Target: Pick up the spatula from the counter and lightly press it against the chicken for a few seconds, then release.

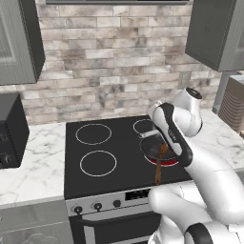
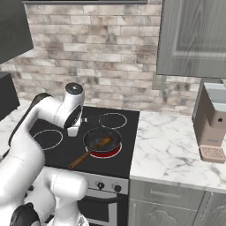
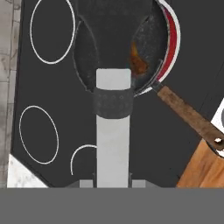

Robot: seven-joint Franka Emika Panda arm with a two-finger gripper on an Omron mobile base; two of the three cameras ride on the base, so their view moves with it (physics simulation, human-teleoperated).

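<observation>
The gripper was pinched on the grey handle of the spatula, which ran toward 12 o'clock in the hand view. Its dark blade lay over the pan on the stove, the chicken just beside the blade at 3 o'clock. The pan's wooden handle pointed toward 4 o'clock.

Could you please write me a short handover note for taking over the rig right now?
Tool: shut on the spatula handle.
Things: the spatula's blade is over the pan on the stove, beside the chicken; contact cannot be told.
Done: spatula picked up and brought to the pan.
Left: press lightly on the chicken, hold a few seconds, then release.
</observation>
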